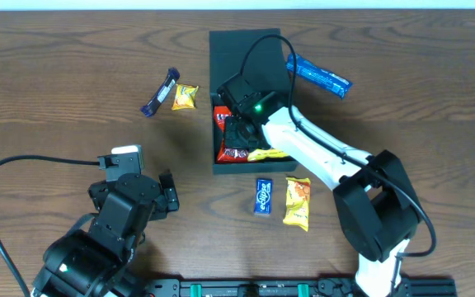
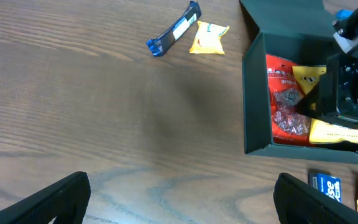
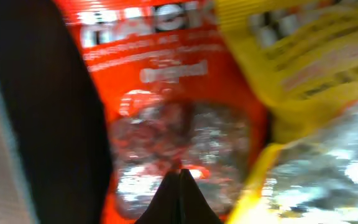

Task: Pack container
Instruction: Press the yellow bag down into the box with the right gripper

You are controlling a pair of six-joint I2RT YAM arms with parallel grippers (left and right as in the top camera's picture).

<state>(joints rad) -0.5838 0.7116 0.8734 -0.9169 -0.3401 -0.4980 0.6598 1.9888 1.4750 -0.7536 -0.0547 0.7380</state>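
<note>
Overhead, right arm (image 1: 303, 144) overhangs container (image 1: 236, 56); snack packets (image 1: 298, 202) lie around.

The right arm (image 1: 320, 153) reaches forward and down, its right gripper (image 3: 180, 188) pinched closed; the left gripper (image 2: 182, 204) is held high, jaws wide apart.

Red packet (image 3: 185, 99) in the container (image 1: 225, 49): white lettering at its top edge, cut off and blurred; only "ack" can be made out. A smaller white word beneath appears to read "Original". Yellow packet (image 3: 303, 56): dark print, illegible. Blue packet (image 1: 262, 196) on the worktop (image 1: 56, 82): white lettering, too small to read.
</note>
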